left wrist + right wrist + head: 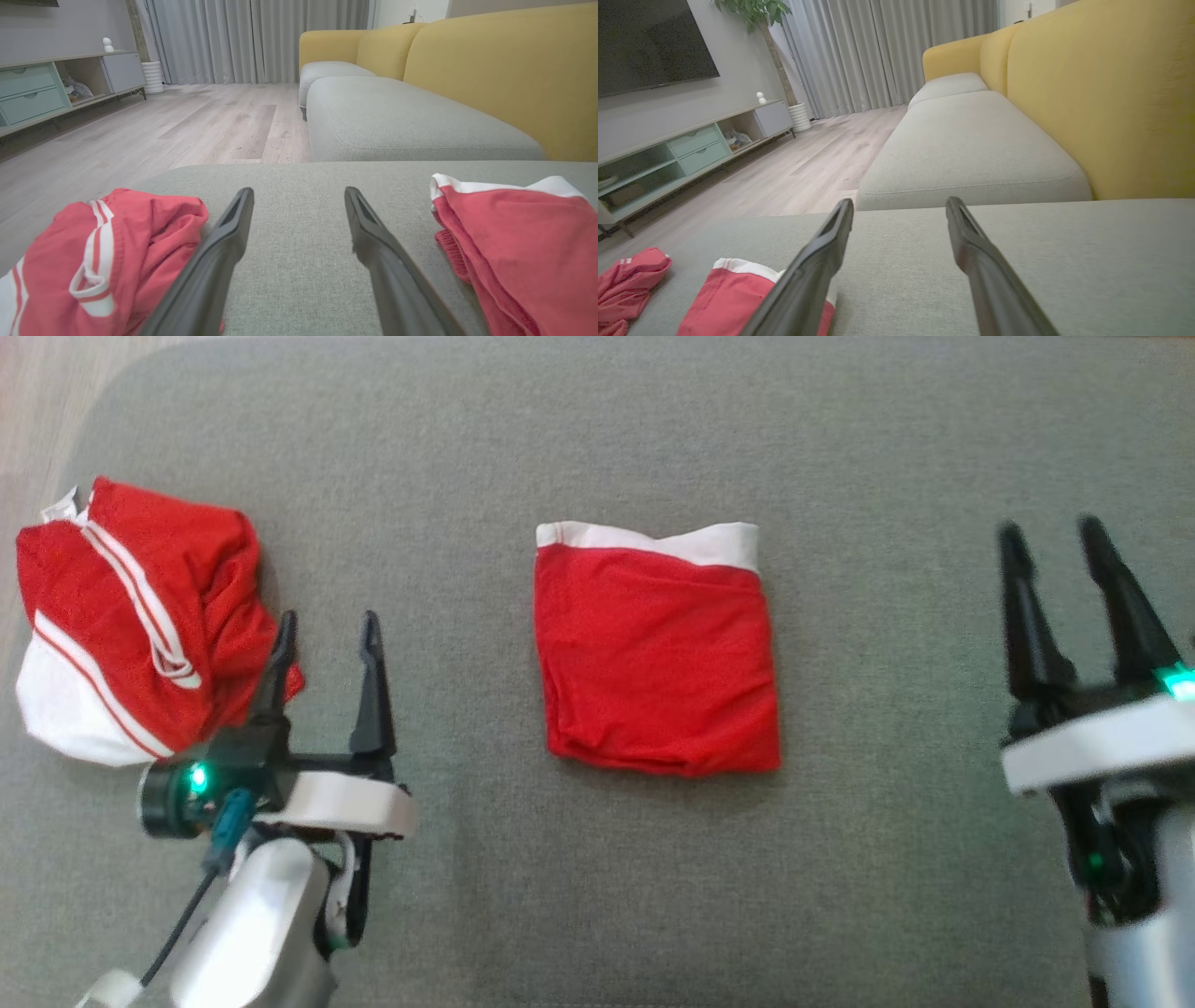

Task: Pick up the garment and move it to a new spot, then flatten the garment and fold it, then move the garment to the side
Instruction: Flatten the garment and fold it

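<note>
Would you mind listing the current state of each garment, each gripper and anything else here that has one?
Folded garment: folded square, lying flat on the grey cushion, not held.
Crumpled garment: bunched up, unfolded, at the cushion's left end.
Left gripper: open, empty, close beside the crumpled garment.
Right gripper: open, empty, over bare cushion.
Cabinet drawers: shut.
Curtains: drawn.
</note>
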